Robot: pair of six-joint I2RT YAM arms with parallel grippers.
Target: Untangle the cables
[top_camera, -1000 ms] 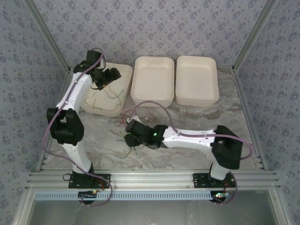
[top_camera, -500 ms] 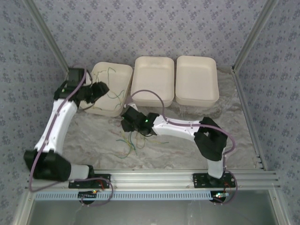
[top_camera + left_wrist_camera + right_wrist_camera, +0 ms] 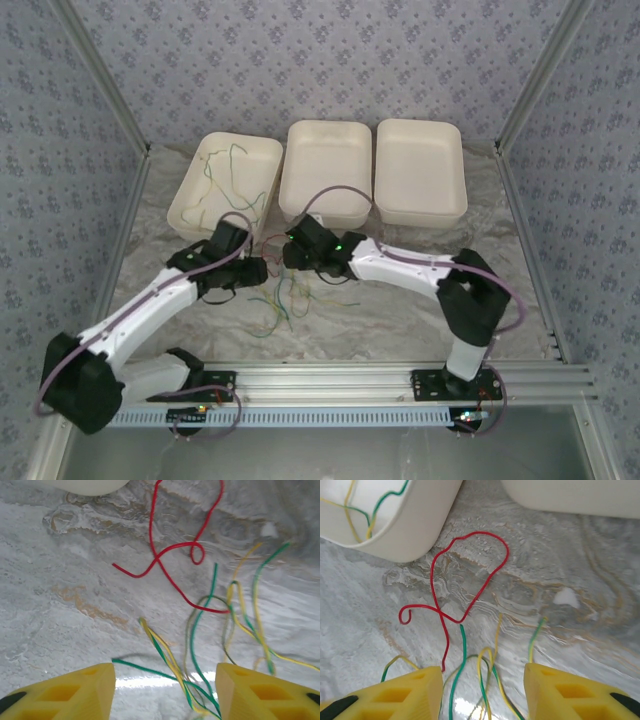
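The cables (image 3: pixel 280 300) lie in a loose tangle of green, yellow and yellow-green wires on the marble table, between the two arms. My left gripper (image 3: pixel 256 272) hovers just left of the tangle, and my right gripper (image 3: pixel 289 254) hangs above its far end. In the left wrist view, my left gripper (image 3: pixel 165 692) is open, with green and yellow strands (image 3: pixel 175 670) lying loose between the fingers. A red cable (image 3: pixel 170 550) curls beyond them. My right gripper (image 3: pixel 482 690) is open over green and yellow strands (image 3: pixel 487 680), with the red cable (image 3: pixel 470 595) looped ahead.
Three white trays stand along the back. The left tray (image 3: pixel 180 205) holds more green and yellow wires (image 3: pixel 228 160). The middle tray (image 3: pixel 325 175) and the right tray (image 3: pixel 420 170) are bare. The left tray's corner (image 3: pixel 405 530) lies close ahead of my right gripper. Metal rails border the table.
My left arm has swung down from the left tray to the table beside the tangle. My right gripper has moved back toward the trays, and the tangle has stayed about where it was.
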